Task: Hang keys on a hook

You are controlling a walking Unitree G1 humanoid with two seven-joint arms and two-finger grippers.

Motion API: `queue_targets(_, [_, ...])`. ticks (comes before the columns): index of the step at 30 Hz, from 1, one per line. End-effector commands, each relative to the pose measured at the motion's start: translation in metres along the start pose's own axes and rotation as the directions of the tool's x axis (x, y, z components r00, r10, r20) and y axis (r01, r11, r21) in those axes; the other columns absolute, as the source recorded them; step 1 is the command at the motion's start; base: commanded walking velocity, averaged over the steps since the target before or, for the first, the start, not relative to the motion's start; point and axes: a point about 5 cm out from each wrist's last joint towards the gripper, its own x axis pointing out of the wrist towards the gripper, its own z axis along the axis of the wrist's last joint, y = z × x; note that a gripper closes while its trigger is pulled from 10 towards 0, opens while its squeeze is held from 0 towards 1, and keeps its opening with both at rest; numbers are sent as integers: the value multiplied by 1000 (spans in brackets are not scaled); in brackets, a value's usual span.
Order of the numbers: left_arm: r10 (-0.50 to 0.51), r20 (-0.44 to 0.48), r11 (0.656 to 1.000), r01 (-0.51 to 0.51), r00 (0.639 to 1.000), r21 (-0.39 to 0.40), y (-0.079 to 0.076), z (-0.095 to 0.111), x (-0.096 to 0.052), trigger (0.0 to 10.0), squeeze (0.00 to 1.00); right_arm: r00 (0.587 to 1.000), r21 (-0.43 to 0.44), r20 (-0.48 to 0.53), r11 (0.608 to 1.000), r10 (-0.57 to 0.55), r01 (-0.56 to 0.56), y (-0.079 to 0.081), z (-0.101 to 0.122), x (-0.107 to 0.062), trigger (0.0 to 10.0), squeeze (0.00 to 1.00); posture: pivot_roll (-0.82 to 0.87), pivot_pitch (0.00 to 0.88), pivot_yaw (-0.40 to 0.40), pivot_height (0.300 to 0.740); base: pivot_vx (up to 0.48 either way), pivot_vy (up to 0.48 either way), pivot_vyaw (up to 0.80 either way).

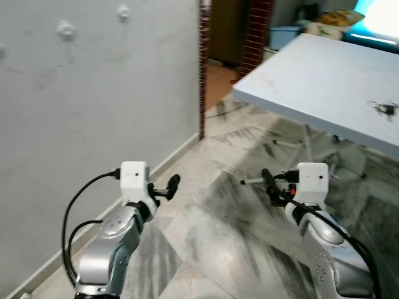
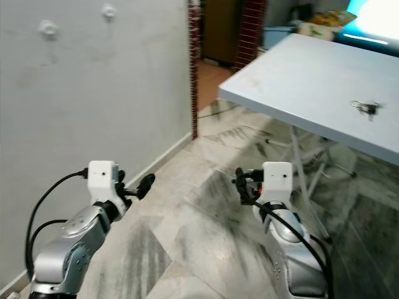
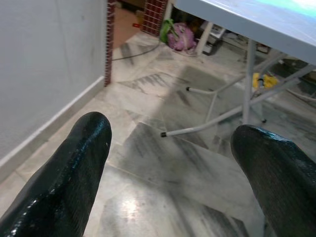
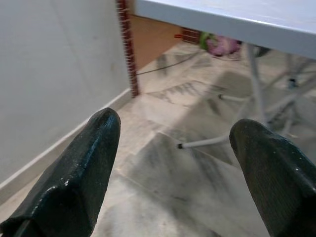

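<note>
keys: small dark bunch [image 1: 383, 107] lay on the table top near its right edge, blurred, ring and blades not separable; well apart from both grippers.
table: pale blue-white folding table [image 1: 312, 75], right side cut off by the frame; white legs [image 3: 217, 116] visible underneath on the floor.
hooks: two white knobs, hook [image 1: 65, 29] and second hook [image 1: 123, 11], high on the wall; a third at the left edge of the frame was cut off, shape unclear.
wall: grey-white plaster [image 1: 93, 112], ended at a brick edge [image 1: 202, 68] by a doorway.
left gripper: [image 1: 167, 187] held high over the floor, near the wall; fingers [image 3: 74, 173] spread wide, nothing between them.
right gripper: [image 1: 269, 182] high over the floor in front of the table's front edge; fingers [image 4: 79, 177] spread wide, nothing held.
floor: grey-veined marble tiles [image 1: 237, 249].
under table: pink-green bundle [image 3: 177, 37] and something yellow [image 3: 269, 81], too blurred to identify.
far end: blue bin [image 1: 283, 36] past the doorway, partly hidden by the table.
</note>
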Motion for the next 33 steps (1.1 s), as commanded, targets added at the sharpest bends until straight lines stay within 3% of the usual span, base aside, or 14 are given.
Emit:
queue_targets(1, [25,-3,1000,-25,1000,-5,6,1,-2,10000,0,999,11,22,1000,25,-25,5,8,0,10000,0,-53,69,15,740,0,0,-750])
queue_targets(10, [24,-10,1000,-24,1000,-8,6,0,-2,10000,0,999,9,18,999,35,-35,7,7,1,10000,0,-55,71,15,740,0,0,-754])
queue_targets(21, [27,-14,1000,-28,1000,-9,6,0,-2,10000,0,998,5,51,999,34,-34,7,12,1,10000,0,-56,72,13,740,0,-46,0])
queue_targets(25, [28,-14,1000,-28,1000,-10,6,0,-2,10000,0,991,-113,127,994,31,-16,6,20,-1,10000,0,-56,72,13,740,0,-267,0])
queue_targets(33, [32,-14,999,-32,999,-10,7,-1,-4,10000,0,990,-152,141,988,5,17,1,20,-1,10000,0,-46,76,7,740,0,-274,0])
